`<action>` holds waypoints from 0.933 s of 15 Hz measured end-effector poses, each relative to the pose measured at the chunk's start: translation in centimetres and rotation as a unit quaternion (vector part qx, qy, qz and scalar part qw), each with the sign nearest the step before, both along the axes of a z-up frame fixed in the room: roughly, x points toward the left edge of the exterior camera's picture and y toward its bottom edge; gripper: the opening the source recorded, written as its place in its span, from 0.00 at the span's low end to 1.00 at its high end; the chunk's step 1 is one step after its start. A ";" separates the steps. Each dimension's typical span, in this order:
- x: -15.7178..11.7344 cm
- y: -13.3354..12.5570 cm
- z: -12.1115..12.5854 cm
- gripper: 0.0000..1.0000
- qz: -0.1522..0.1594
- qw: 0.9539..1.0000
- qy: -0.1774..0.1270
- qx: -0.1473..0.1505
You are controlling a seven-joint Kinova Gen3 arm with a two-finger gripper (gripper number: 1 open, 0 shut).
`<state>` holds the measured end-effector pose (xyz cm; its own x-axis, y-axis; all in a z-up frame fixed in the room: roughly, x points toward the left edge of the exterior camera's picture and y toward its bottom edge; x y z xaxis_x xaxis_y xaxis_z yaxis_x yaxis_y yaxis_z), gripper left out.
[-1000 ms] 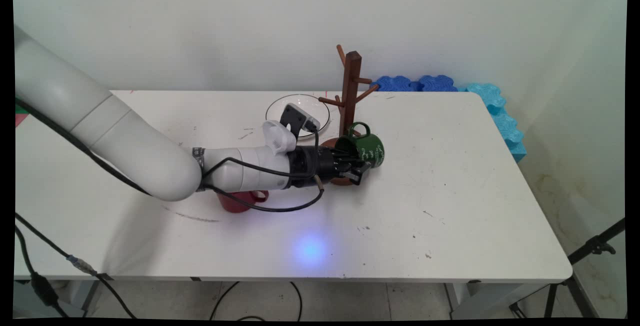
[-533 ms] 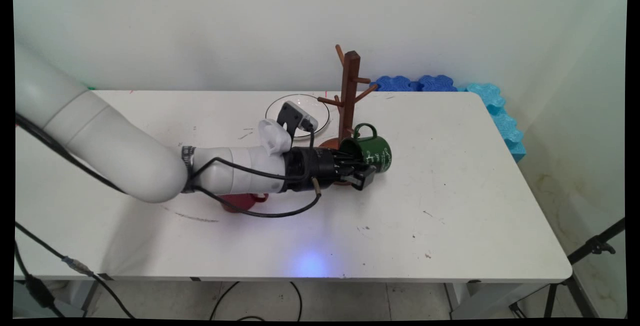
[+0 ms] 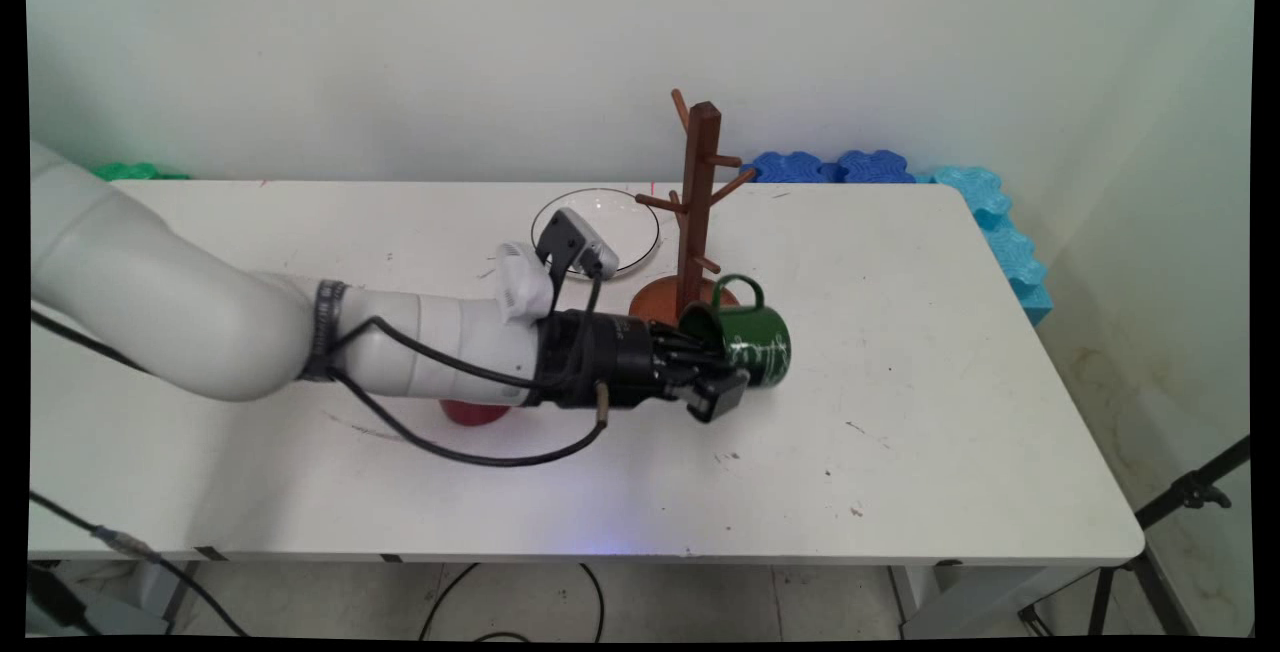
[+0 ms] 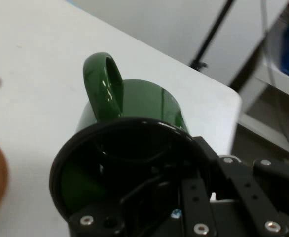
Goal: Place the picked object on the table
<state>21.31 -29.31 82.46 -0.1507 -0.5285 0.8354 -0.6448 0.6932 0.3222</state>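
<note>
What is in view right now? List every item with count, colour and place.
green mug: 1, dark green with white lettering, on its side with its handle up, gripped at the rim by the hand, near side of the mug tree's base
mug tree: 1, brown wood, upright behind the mug, no mugs on its pegs
plate: 1, white with a thin dark rim, on the table left of the mug tree, partly behind the wrist camera
red mug: 1, red, mostly hidden under the forearm
table: 1, white, scuffed
foam blocks: several, blue, beyond the table's far right corner
hand: 1, black, one finger inside the mug and one outside, closed on its rim
</note>
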 end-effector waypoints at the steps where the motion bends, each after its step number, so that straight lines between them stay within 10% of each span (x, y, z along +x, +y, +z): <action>1: 0.1 0.5 0.5 0.00 -0.011 1.000 -0.006 0.007; 14: 5.4 -0.4 7.1 0.00 -0.058 0.995 -0.074 0.023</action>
<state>26.74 -29.73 89.59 -0.3331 -0.5378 0.7745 -0.6042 0.7523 0.2625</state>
